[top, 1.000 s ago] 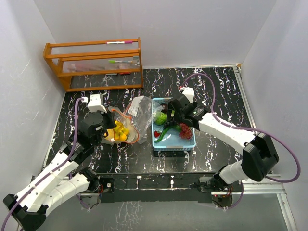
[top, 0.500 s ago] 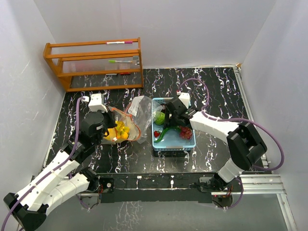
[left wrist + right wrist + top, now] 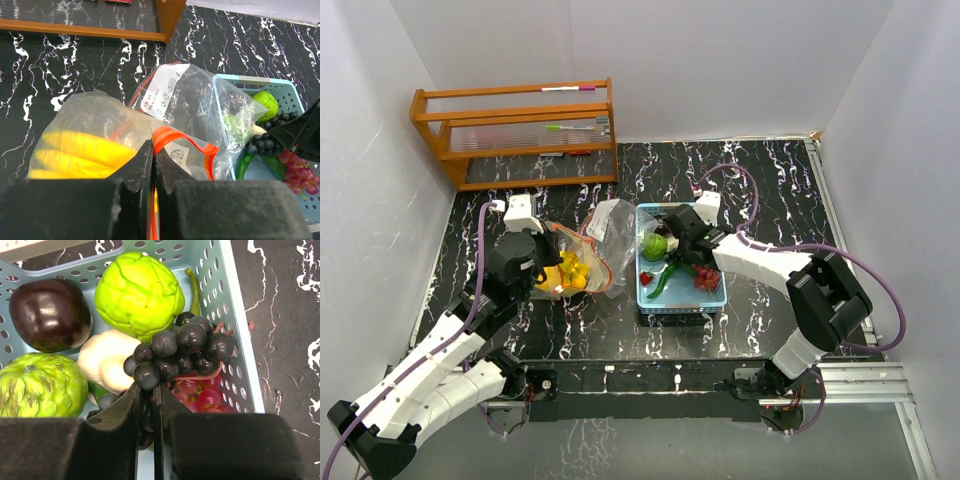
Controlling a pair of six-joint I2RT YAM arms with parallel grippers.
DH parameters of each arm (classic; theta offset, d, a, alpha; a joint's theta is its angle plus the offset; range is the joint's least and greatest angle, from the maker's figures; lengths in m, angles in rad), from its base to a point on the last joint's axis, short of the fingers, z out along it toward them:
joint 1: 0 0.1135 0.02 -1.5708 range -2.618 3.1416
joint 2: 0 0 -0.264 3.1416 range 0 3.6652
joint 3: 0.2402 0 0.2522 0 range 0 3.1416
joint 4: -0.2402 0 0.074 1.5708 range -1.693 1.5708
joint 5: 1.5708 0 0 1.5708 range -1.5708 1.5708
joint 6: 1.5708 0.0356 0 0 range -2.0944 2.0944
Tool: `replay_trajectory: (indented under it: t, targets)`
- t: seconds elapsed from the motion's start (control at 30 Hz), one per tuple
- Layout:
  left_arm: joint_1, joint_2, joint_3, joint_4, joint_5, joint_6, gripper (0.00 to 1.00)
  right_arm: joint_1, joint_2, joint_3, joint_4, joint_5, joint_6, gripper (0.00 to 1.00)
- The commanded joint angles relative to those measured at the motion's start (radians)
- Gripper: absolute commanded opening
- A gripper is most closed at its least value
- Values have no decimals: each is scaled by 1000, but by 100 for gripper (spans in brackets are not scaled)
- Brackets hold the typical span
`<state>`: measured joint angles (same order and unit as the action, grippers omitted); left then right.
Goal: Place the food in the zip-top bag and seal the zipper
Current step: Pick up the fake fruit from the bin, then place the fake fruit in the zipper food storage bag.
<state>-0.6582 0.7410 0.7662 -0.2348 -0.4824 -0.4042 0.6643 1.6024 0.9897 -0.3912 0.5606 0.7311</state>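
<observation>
Left fingers (image 3: 149,152) pinched shut on the red-orange mouth strip of a clear plastic bag showing yellow pieces (image 3: 85,147). Crinkly clear zip-top bag (image 3: 192,102) lies on the black marbled table (image 3: 75,65), between that bag and the pale blue perforated basket (image 3: 239,345). Right fingers (image 3: 139,392) closed on a bunch of black toy grapes (image 3: 187,342) in the basket, beside a knobbly lime-green ball (image 3: 137,290) and a dark purple ball (image 3: 50,315).

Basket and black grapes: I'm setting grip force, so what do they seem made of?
Basket: rigid-looking light-blue plastic, matte, with moulded rows of holes. Black grapes: probably hard plastic or rubber; glossy, each ball showing sharp highlights. Which, the look leaves open.
</observation>
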Motion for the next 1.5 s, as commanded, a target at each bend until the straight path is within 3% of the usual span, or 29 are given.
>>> replay_trajectory:
  t: [0.0,0.37,0.7,0.93,1.2,1.37,1.47]
  targets:
    - [-3,-6,14,29,0,-4,0,-7,-62,-4,18,28,-16,8]
    - [-3,32,81,52,24,-13,0,-1,-402,23,51,-232,-225,8]
    - [-3,94,99,111,37,-5,0,0,-593,-23,134,-561,-316,8]
    - [-3,132,64,142,86,-41,0,3,-618,-75,299,-977,-343,8]
    - [-3,137,73,134,90,-32,0,27,-604,-135,507,-1337,-323,8]
    - [-3,132,68,133,94,-37,0,44,-567,-133,607,-1413,-290,8]
    - [-3,130,64,132,97,-40,0,57,-512,-103,622,-1384,-283,8]
